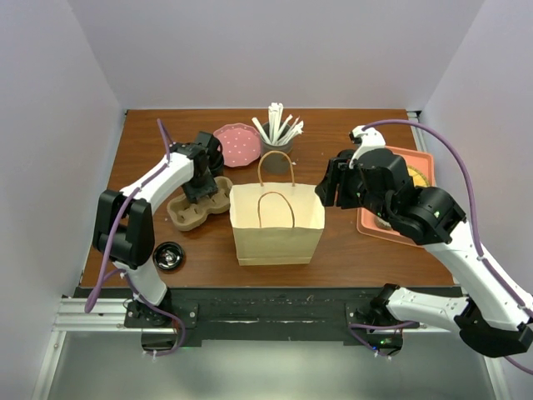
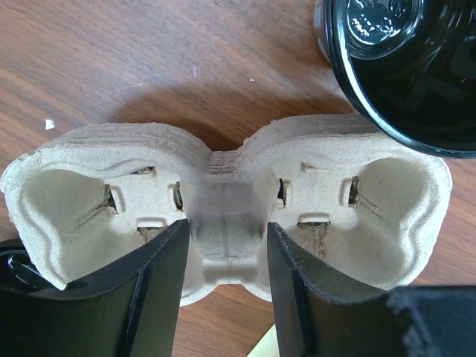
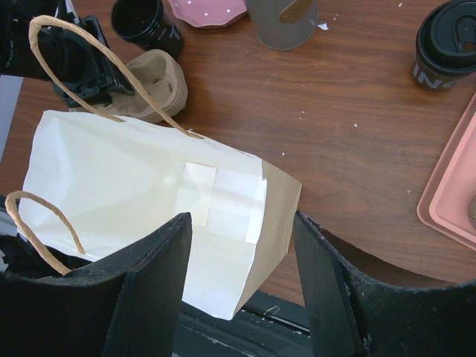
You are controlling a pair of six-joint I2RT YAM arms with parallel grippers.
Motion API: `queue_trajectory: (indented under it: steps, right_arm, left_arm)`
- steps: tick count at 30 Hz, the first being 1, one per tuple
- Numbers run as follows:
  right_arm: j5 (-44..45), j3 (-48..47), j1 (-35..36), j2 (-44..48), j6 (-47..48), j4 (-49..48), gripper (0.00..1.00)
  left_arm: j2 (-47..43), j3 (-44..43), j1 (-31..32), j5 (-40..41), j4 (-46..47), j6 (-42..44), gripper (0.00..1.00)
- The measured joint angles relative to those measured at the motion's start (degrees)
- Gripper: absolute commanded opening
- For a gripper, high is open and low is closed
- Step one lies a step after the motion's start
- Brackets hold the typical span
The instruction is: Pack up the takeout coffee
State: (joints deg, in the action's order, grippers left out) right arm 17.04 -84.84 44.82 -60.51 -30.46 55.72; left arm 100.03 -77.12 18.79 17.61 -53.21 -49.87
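One brown paper bag with twisted handles (image 1: 276,218). Around the bag: one lidded black disposable cup with white lettering (image 3: 445,41), one lidless black cup (image 3: 141,22), one loose round black lid (image 1: 169,256), one stack of moulded-pulp two-well carriers (image 1: 185,212), one speckled pink plate (image 1: 236,144), one grey tumbler of white sticks (image 3: 281,26), one pink tray (image 3: 454,186).

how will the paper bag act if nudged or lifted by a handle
The bag looks thin and seems empty, so probably light and apt to slide or tip when nudged. Its walls would likely crumple if squeezed. The thin cord handles probably flop.
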Motion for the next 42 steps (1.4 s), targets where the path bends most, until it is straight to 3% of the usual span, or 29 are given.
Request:
queue_trajectory:
  steps: [12, 27, 42]
  right_arm:
    - [0.0, 0.7, 0.0, 1.8, -1.1, 0.0, 0.60]
    - [0.0, 1.2, 0.0, 1.8, -2.1, -0.1, 0.60]
    - [0.0, 1.6, 0.0, 1.8, -2.4, -0.3, 0.61]
  left_arm:
    - [-0.4, 0.9, 0.0, 0.0, 0.9, 0.2, 0.36]
    - [-3.2, -0.6, 0.0, 0.6, -0.6, 1.2, 0.39]
    - [-6.1, -5.3, 0.0, 0.2, -4.5, 3.6, 0.30]
